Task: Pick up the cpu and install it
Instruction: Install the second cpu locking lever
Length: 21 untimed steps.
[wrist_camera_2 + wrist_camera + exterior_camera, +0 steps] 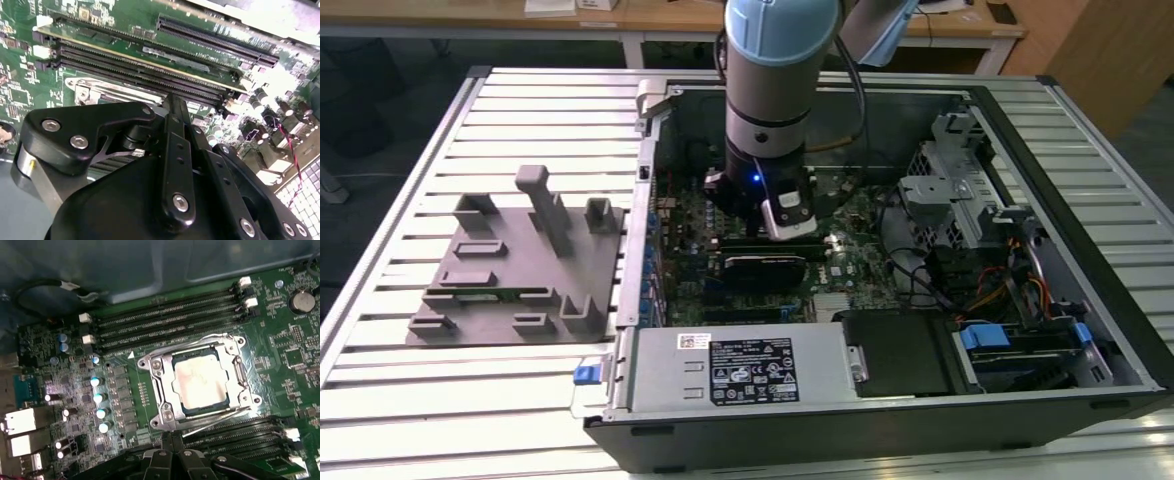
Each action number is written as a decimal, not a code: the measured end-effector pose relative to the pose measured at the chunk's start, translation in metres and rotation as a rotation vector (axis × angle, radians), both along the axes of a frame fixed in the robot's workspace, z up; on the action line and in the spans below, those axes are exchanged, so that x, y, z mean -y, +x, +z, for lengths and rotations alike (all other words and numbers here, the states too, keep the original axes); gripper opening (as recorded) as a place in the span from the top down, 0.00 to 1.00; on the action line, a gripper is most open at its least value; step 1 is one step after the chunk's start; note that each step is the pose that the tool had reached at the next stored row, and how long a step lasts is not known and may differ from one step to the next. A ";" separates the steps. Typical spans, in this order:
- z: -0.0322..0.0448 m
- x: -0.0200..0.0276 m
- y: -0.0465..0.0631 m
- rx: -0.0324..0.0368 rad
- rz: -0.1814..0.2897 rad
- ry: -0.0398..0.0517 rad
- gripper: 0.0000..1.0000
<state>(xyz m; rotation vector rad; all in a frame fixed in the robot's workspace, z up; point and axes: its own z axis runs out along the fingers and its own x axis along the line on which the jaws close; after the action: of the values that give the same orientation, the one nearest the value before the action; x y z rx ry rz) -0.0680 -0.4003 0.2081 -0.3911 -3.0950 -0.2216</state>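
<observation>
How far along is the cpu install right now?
Done, by the look of it: the cpu already lies inside the socket frame on the motherboard. In hand: nothing visible; the gripper hangs beside the socket. Whether the socket is latched cannot be told.

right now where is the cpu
In the first wrist view the cpu lies flat inside the metal socket frame on the motherboard, between two banks of memory slots, just beyond the hand.
</observation>
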 end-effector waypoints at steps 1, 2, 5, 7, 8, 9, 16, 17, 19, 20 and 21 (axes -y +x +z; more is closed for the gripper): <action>-0.0005 0.0005 0.000 0.0000 0.000 0.0062 0.89; -0.0012 0.0010 -0.001 0.0000 0.000 0.0107 0.89; -0.0037 0.0025 -0.002 0.0001 -0.001 0.0186 0.89; -0.0051 0.0032 -0.002 0.0000 -0.001 0.0254 0.89; -0.0056 0.0033 -0.003 0.0000 -0.001 0.0313 0.89; -0.0061 0.0034 -0.004 0.0000 -0.001 0.0372 0.89; -0.0107 0.0036 -0.009 0.0000 -0.001 0.0677 0.89; -0.0114 0.0036 -0.009 0.0000 -0.001 0.0711 0.89; -0.0129 0.0037 -0.009 -0.0001 -0.002 0.0782 0.89; -0.0139 0.0036 -0.009 0.0002 -0.002 0.0824 0.89; -0.0146 0.0035 -0.009 0.0004 -0.002 0.0867 0.89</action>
<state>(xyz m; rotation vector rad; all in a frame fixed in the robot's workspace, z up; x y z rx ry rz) -0.0771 -0.4038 0.1935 -0.3921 -3.0721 -0.3544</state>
